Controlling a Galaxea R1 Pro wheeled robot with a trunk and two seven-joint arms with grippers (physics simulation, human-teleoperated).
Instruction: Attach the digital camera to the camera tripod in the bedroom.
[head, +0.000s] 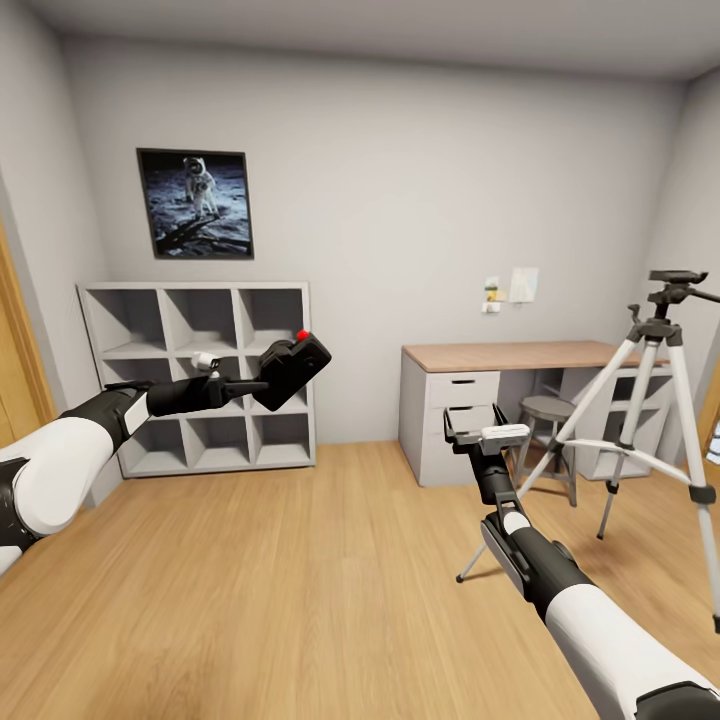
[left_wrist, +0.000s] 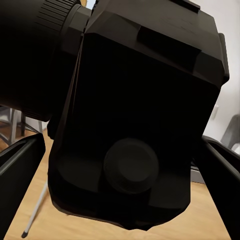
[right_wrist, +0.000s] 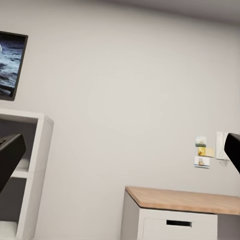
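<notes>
in the bedroom (head: 330, 560), the camera tripod (head: 655, 400) stood on the wood floor beside the desk (head: 500, 357) and a small stool (head: 548, 408), well apart from both arms. the right gripper (head: 487, 432) hung open and empty, while the left gripper (head: 275, 380) clamped the digital camera (head: 295, 368), held in the air before the cube shelf (head: 200, 375)

Cut off at the right edge of the head view: camera tripod (head: 655, 420), its far leg and pan handle. Too small to read: notes on wall (head: 510, 287). Cropped in the left wrist view: digital camera (left_wrist: 135, 120), lens partly beyond the frame.
</notes>
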